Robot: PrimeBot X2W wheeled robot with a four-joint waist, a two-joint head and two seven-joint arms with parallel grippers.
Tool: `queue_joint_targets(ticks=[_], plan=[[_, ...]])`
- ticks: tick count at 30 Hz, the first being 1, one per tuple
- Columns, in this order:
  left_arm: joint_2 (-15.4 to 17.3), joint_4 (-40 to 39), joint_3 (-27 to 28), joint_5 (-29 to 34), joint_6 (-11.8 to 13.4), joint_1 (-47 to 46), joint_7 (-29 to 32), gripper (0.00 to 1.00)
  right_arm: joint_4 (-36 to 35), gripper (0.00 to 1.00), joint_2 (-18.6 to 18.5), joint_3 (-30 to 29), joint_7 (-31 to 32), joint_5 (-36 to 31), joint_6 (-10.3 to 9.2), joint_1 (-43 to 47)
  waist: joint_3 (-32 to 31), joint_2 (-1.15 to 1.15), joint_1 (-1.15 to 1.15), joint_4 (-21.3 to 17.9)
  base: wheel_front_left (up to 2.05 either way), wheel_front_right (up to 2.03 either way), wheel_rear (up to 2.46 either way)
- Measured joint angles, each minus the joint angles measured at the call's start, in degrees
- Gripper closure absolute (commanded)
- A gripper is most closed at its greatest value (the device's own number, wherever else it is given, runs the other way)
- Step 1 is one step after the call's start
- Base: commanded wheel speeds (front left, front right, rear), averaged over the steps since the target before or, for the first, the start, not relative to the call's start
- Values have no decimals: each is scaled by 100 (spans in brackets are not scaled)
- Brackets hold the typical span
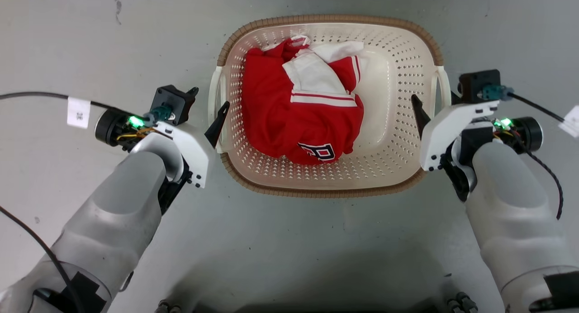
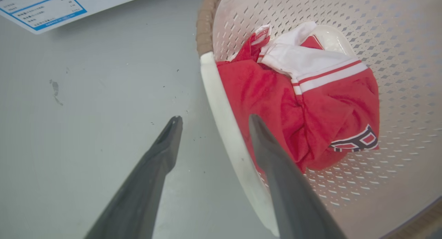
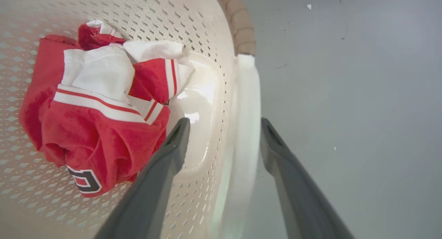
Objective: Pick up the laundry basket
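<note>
The laundry basket [image 1: 398, 78] is cream-white, its walls patterned all over with rows of small holes. Its rim [image 1: 325, 19] is brown with a woven look. The left handle [image 1: 212, 93] and right handle [image 1: 445, 84] are plain white. In it lies a red jersey [image 1: 280, 118] with white panels, thin red-and-white stripes and black lettering edged in white. The floor [image 1: 289, 240] is grey, flecked with dark specks. My left gripper [image 2: 214, 118] and right gripper [image 3: 224, 121] have dark grey fingers [image 2: 145, 177]. My forearms [image 1: 117, 204] are pale grey.
</note>
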Motion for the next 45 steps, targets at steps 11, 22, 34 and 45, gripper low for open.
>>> queue_joint_targets(ticks=[11, 22, 34, 45], plan=[[337, -275, -1188, -1305, 0, -565, 733, 0, 675, 0, 1, 219, 721, -46, 1, -701, 222, 0, 0, 12, 0, 0, 0], [613, -554, -1991, -2226, -10, -904, 1129, 0, 999, 0, 1, 400, 1025, 97, 1, -926, 331, 0, 0, 17, 0, 0, 0], [620, -528, -2258, -2517, -10, -1008, 1104, 62, 1156, 100, 1, 485, 1018, 223, 0, -1000, 388, 0, 0, 25, 0, 0, 0], [637, -669, -2294, -2501, 10, -904, 1131, 100, 1258, 100, 30, 681, 1184, 334, -1, -1039, 178, 0, 0, 34, 0, 0, 0]])
